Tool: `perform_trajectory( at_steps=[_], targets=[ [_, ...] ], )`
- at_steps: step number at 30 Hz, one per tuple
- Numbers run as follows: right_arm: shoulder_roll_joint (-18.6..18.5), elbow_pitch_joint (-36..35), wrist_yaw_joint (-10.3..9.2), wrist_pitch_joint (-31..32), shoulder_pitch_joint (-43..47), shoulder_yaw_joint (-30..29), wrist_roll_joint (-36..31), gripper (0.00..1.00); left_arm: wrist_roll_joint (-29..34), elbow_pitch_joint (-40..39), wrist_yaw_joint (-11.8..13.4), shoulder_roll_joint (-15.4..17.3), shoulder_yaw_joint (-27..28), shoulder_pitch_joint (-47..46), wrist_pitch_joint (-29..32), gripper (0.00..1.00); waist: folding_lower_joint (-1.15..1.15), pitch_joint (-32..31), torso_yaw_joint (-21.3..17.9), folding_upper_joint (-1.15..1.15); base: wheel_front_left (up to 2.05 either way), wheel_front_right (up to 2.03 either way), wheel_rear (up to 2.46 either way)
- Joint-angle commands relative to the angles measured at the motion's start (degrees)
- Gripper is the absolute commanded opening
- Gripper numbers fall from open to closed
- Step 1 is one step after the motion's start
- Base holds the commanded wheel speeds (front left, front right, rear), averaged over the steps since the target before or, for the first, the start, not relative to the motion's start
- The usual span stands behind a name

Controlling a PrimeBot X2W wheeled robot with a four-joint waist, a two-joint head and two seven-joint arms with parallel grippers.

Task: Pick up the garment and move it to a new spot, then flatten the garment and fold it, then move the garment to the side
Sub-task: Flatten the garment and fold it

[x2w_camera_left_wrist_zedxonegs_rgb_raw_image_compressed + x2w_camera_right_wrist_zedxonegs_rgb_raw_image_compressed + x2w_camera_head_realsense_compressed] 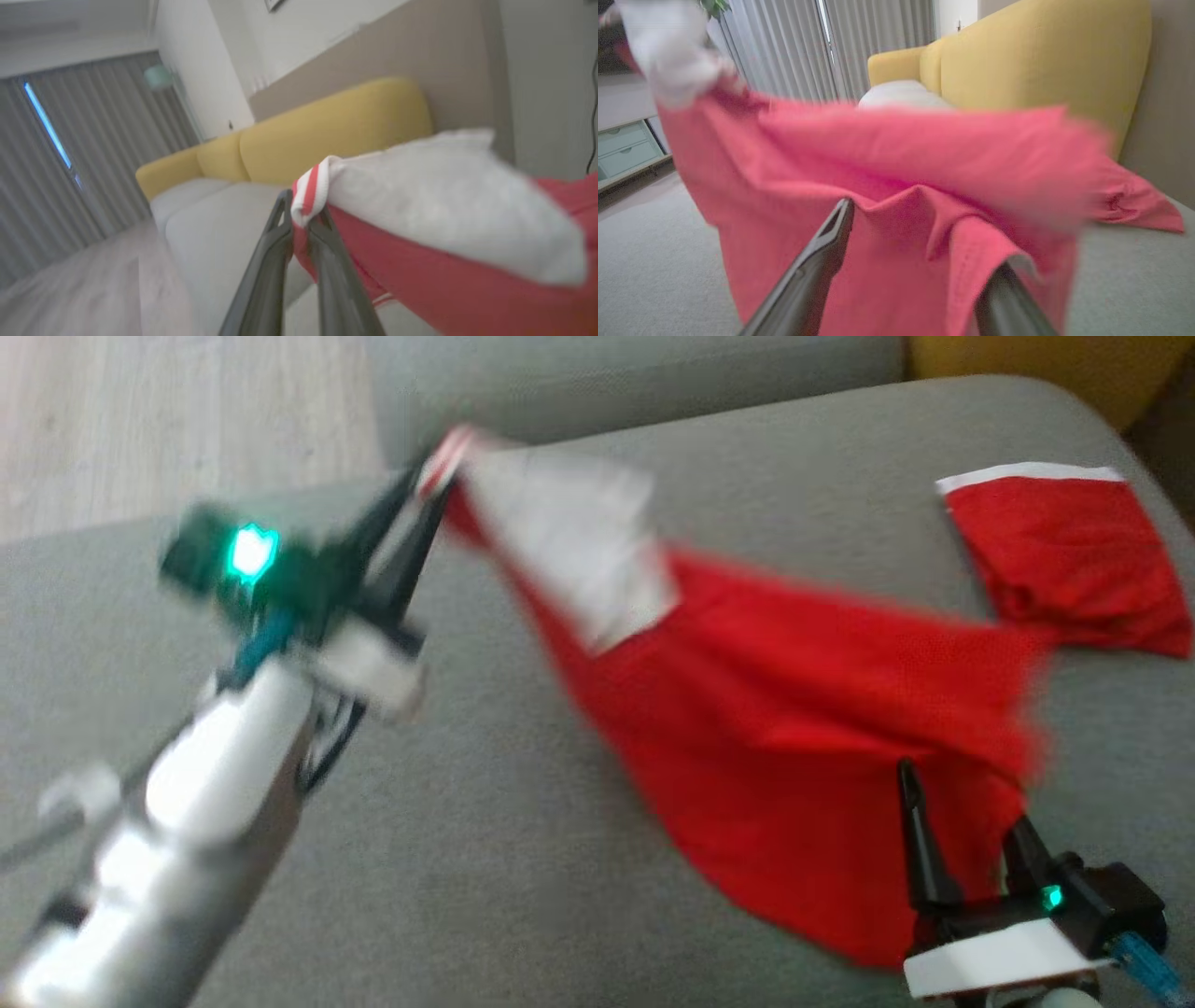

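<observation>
While the left gripper [431,478] pinches the garment's [794,709] hem [308,191], the right gripper [962,798] gapes wide at its lower edge. Bare cushion [467,821] lies leftward.

My left gripper [302,207] pinches the red-and-white striped hem of the red cloth garment [420,289] with its white panel, dark fingers nearly together. Behind stand a yellow-backed sofa [327,126] with pale grey seat cushions and grey curtains [117,140].

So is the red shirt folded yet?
Not folded. The left gripper lifts the shirt by its striped edge, and the rest hangs loose and rumpled.
</observation>
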Motion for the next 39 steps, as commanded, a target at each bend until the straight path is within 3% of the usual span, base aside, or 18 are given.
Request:
perform_trajectory(
  at_steps=[1, 7, 13, 14, 16, 17, 23, 29, 35, 39],
  targets=[
    [-0.1, -1.8, 0.37, -0.4, -1.3, 1.1, -0.4, 1.00, 0.1, -1.9, 1.5, 3.1, 4.1, -0.6, -0.1, 0.00, 0.00, 1.5, 1.5, 0.00, 0.00, 0.00, 0.00],
    [-0.4, -1.7, 0.37, -0.4, -1.6, 0.2, -0.2, 1.00, -0.5, -3.6, 4.4, 4.9, 11.1, 13.9, -0.1, 0.00, 0.00, 2.8, 3.1, 0.00, 0.00, 0.00, 0.00],
    [-0.4, -1.5, 0.37, -0.4, -1.6, -0.1, -0.3, 1.00, -0.5, -5.3, 4.1, 3.8, 16.0, 25.1, -0.1, 0.00, 0.00, 2.2, 4.4, 0.00, 0.00, 0.00, 0.00],
    [-0.3, -1.5, 0.37, -0.4, -1.5, -0.1, -0.3, 1.00, -0.6, -5.3, 4.0, 3.3, 16.4, 26.7, -0.1, 0.05, 0.00, 2.0, 4.7, 0.00, 0.00, 0.00, 0.00],
    [-0.2, -1.4, 0.37, -0.4, -1.2, -0.1, -0.3, 1.00, -0.5, -4.8, 3.6, 2.5, 16.8, 29.6, -0.1, 0.77, 0.00, 1.6, 5.1, 0.00, 0.00, 0.00, 0.00],
    [-0.2, -1.3, 0.37, -0.4, -1.1, -0.1, -0.3, 1.00, -0.5, -4.5, 3.5, 2.1, 17.0, 30.9, -0.1, 1.00, 0.00, 1.4, 5.2, 0.00, 0.00, 0.00, 0.00],
    [-0.1, -1.4, 0.37, -0.4, -0.5, -0.3, -0.2, 1.00, 2.6, -6.8, 5.8, 1.2, 17.8, 37.1, -0.1, 1.00, 0.00, 0.4, 5.7, 0.00, 0.00, 0.00, 0.00],
    [0.1, -1.9, 0.37, -0.4, -0.1, -0.3, -0.2, 1.00, 12.7, -13.7, 9.6, 2.3, 15.4, 37.7, -0.1, 1.00, 0.00, 1.0, 6.8, 0.00, 0.00, 0.00, 0.00],
    [0.1, -1.5, 0.37, -0.4, -1.2, 1.1, -0.2, 1.00, 20.4, -9.0, 9.0, 2.9, 9.6, 33.1, 1.5, 1.00, 0.00, 1.5, 6.2, 0.00, 0.00, 0.00, 0.00],
    [-0.4, -1.5, 0.37, -0.4, -1.5, 1.3, 0.0, 1.00, 19.5, -5.6, 8.5, 2.0, 9.1, 33.3, 2.8, 1.00, 0.00, 1.7, 5.3, 0.00, 0.00, 0.00, 0.00]
  ],
)
